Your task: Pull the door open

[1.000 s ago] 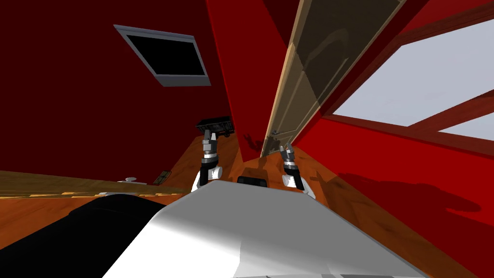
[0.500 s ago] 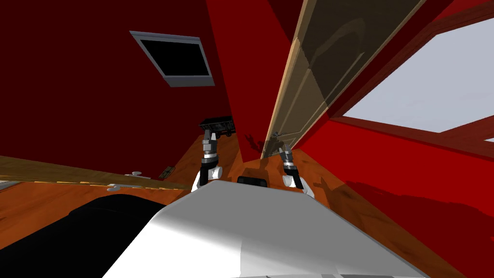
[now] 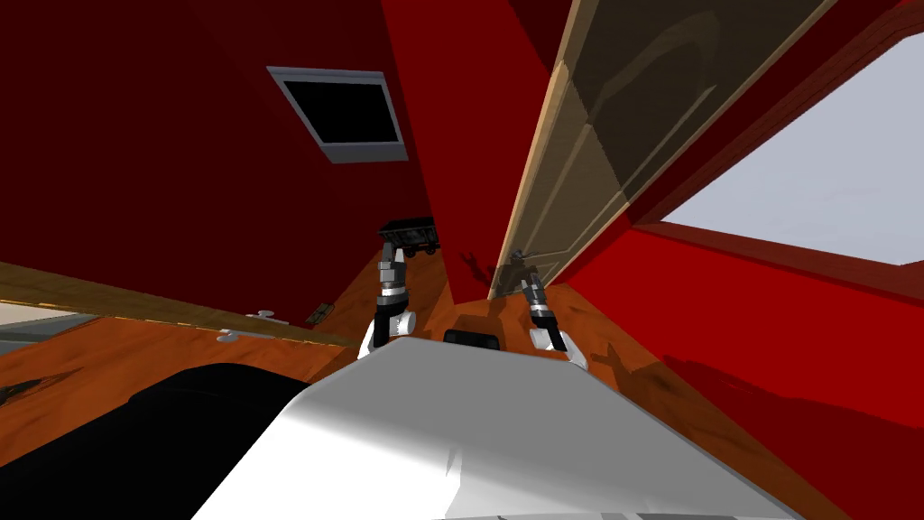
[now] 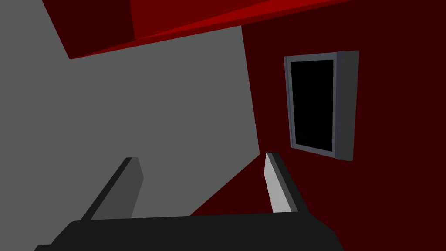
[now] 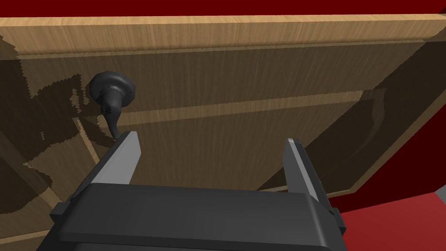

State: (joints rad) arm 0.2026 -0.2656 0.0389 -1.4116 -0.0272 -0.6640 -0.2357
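Our right pincer [image 5: 213, 150] stands wide open close before the door [image 5: 244, 83], with nothing between its two light grey fingers [image 5: 126, 159]. The dark lever handle [image 5: 112, 93] lies outside that gap. Its round base sits on the door's shaded wooden panel, and its lever curves to the tip of one finger; we cannot tell whether the two touch. The pincer's shadow falls jagged across the panel beside the handle.

To the left, our left pincer [image 3: 390, 255] is held up over the orange-brown wooden floor [image 3: 632, 361], its fingers also wide apart and empty. A small dark object [image 3: 411, 236] sits on the floor just beyond it.

Farther off, the tan panelled door rises with its pale edge turned toward us, between the end of a red wall [image 3: 442, 135] and a dark red frame [image 3: 722, 117]. A grey-framed window [image 3: 347, 113] with a black pane hangs on the dark red wall to the left.
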